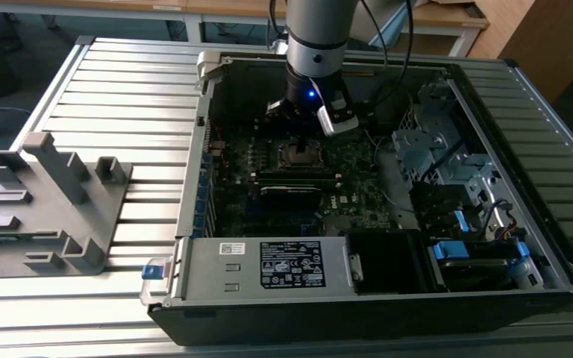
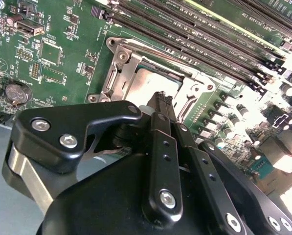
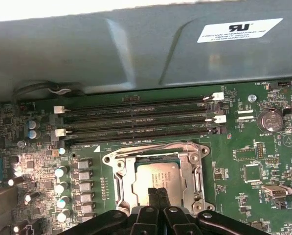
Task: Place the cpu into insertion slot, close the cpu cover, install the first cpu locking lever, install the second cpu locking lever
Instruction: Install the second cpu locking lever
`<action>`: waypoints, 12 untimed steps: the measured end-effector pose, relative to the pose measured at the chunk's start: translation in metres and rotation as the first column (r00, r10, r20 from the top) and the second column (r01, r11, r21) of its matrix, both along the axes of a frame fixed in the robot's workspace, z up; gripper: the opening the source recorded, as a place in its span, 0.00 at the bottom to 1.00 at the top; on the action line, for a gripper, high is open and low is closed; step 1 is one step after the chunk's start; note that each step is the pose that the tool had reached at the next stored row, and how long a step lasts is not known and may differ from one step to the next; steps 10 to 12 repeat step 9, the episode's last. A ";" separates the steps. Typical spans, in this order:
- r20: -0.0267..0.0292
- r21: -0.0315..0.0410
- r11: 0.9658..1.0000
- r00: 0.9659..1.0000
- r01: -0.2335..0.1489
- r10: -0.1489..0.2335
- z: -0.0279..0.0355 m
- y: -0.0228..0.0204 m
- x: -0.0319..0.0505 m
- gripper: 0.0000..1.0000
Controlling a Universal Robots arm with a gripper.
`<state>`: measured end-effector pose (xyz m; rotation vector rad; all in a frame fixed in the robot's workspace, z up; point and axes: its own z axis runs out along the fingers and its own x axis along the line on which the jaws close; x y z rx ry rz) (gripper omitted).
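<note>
The cpu [image 3: 159, 175], a small square chip with a dull silvery top, lies flat in the socket on the green motherboard [image 3: 263, 152]. The cpu cover [image 3: 193, 171], a thin silvery frame, lies down around it, and the chip shows through its window. In both wrist views my gripper [image 3: 158, 192] is shut, its black fingertips [image 2: 158, 110] pressed together over one edge of the cpu [image 2: 153, 81] and cover [image 2: 117, 68], with nothing visible between them. In the exterior view the arm's wrist [image 1: 312, 89] hangs inside the open computer case, just above the socket [image 1: 304, 154].
Black memory slots [image 3: 136, 120] run beside the socket, and the grey case wall [image 3: 136, 49] rises behind them. Capacitors [image 3: 62, 188] stand along another side. The power supply box [image 1: 266, 265] and drive bays [image 1: 436, 149] crowd the case. A grey fixture [image 1: 48, 201] stands on the slatted table.
</note>
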<state>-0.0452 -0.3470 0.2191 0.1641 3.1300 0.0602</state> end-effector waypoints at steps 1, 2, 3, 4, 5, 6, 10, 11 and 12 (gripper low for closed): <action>0.000 0.000 1.000 1.000 0.000 0.000 -0.0001 0.0000 0.0004 0.11; 0.000 0.000 1.000 1.000 0.000 0.000 -0.0002 0.0000 0.0009 0.11; 0.000 0.000 1.000 1.000 0.000 0.000 -0.0002 0.0000 0.0011 0.11; 0.000 0.000 1.000 1.000 0.000 0.000 -0.0002 0.0000 0.0011 0.11; 0.000 0.000 1.000 1.000 0.000 0.000 -0.0002 0.0000 0.0011 0.11; 0.000 0.000 1.000 1.000 0.000 0.000 -0.0002 0.0000 0.0014 0.11; 0.000 0.000 1.000 1.000 0.000 0.000 -0.0002 0.0000 0.0017 0.11; 0.000 0.000 1.000 1.000 0.000 0.000 -0.0002 0.0000 0.0017 0.11; 0.000 0.000 1.000 1.000 0.000 0.000 -0.0002 0.0000 0.0017 0.11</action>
